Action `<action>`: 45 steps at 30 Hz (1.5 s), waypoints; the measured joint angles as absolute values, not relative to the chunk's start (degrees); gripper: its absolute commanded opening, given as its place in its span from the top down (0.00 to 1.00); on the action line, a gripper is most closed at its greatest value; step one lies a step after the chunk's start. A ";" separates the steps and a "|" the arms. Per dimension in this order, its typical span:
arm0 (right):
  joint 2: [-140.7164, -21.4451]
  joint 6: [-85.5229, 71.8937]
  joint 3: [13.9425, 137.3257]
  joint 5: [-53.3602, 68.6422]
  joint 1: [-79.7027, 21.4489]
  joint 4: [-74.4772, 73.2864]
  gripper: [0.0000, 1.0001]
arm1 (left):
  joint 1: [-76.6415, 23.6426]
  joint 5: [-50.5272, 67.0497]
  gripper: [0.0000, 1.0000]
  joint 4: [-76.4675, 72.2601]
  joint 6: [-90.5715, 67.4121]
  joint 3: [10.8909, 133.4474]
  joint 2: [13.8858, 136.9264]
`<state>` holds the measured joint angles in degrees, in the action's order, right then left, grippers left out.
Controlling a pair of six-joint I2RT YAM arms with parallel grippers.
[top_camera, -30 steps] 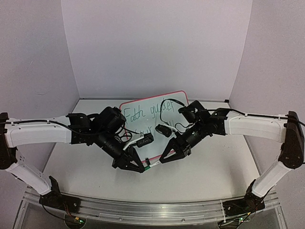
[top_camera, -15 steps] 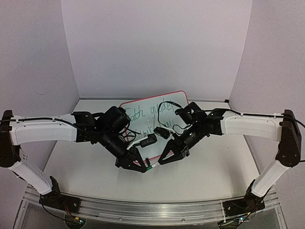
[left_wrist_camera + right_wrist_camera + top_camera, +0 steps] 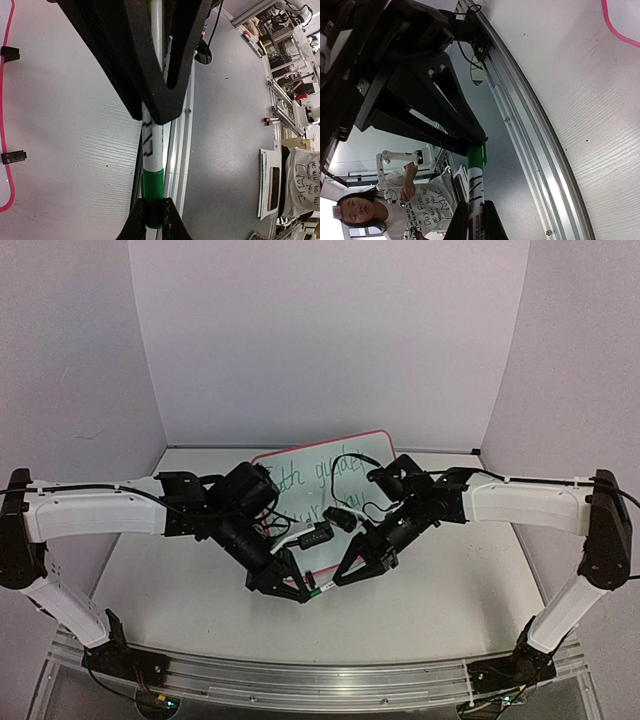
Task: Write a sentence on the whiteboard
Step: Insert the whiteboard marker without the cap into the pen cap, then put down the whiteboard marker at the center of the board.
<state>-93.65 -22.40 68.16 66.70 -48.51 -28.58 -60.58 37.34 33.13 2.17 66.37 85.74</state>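
Marker [image 3: 152, 145], white barrel: clamped in right gripper. Its green cap [image 3: 152, 185]: pinched by left gripper, tip-to-tip with the right. Whiteboard [image 3: 300, 446] bearing green writing [image 3: 328, 472]: just beyond both grippers, partly hidden.

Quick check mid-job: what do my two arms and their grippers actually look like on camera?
Both arms have long white shell links, the left arm and the right arm alike, with black joints and motor housings. Thin black cables run along them. The left gripper and right gripper are black, with wedge-shaped fingers.
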 measured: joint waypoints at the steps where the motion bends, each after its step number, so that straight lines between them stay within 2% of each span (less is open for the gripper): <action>1: -93.66 -22.34 68.16 66.71 -48.51 -28.61 1.00 | -60.60 37.34 1.00 33.14 1.95 66.37 85.77; 6: -93.65 -22.22 68.16 66.01 -48.51 -29.11 1.00 | -60.65 37.41 0.99 33.04 1.45 66.58 86.48; 7: -93.64 -22.15 68.16 65.60 -48.51 -29.24 1.00 | -60.66 37.35 0.93 33.04 1.45 66.63 86.66; 11: -93.21 -22.08 68.14 62.43 -48.66 -28.68 1.00 | -60.60 34.89 0.55 31.03 0.94 66.59 86.76; 13: -92.80 -22.19 67.83 59.83 -48.96 -27.39 1.00 | -60.05 32.94 0.44 26.02 0.17 66.49 86.20; 20: -89.15 -22.61 62.62 51.78 -45.08 -26.34 1.00 | -50.92 26.65 0.26 23.82 -3.23 61.90 76.93; 27: -89.32 -23.01 58.38 43.39 -44.12 -26.18 1.00 | -41.33 20.85 0.24 28.25 -4.67 61.32 69.28; 34: -94.77 -23.21 55.47 35.93 -44.18 -26.19 0.97 | -29.34 18.56 0.23 31.56 -5.56 61.32 69.07; 41: -96.01 -23.27 55.55 30.48 -44.31 -25.39 0.72 | -20.84 17.89 0.22 31.59 -7.18 58.48 69.06; 45: -96.44 -23.66 55.56 24.58 -43.94 -27.02 0.46 | -16.92 17.66 0.21 31.69 -7.78 57.03 68.73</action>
